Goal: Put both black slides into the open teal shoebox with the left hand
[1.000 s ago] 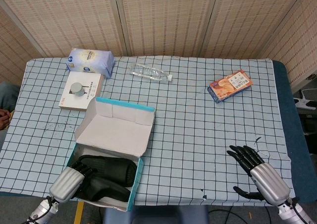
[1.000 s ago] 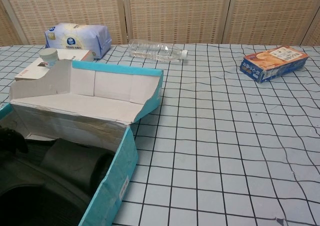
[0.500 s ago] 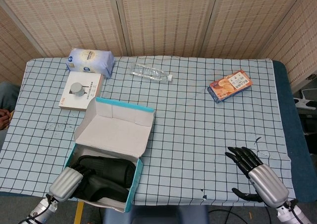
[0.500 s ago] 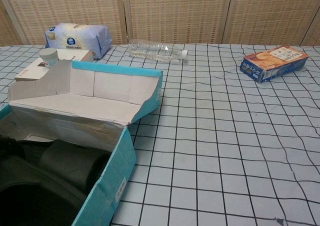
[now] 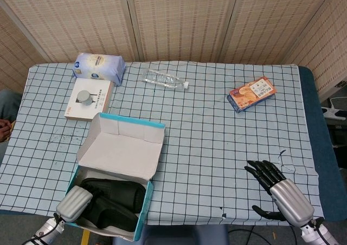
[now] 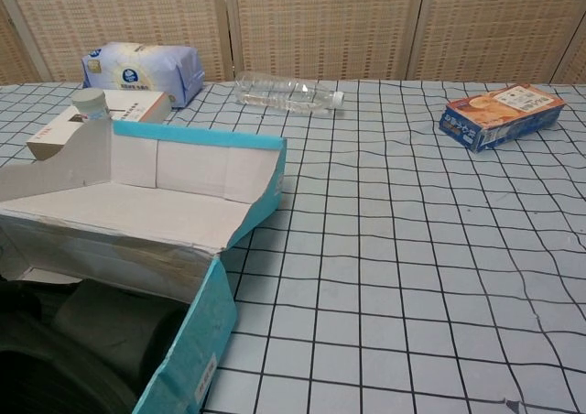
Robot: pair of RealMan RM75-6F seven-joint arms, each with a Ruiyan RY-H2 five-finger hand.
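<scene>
Both black slides (image 5: 111,201) lie inside the open teal shoebox (image 5: 142,210).

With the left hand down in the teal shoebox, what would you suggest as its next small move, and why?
Probably let go and lift the left hand straight up out of the teal shoebox. Both black slides appear to lie inside it already, and the box overhangs the table's near edge, so any sideways pull could drag it off.

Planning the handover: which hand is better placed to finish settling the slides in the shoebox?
The left hand: it is already at the teal shoebox, on the black slides. The right hand hangs open above the table's right near side.
</scene>
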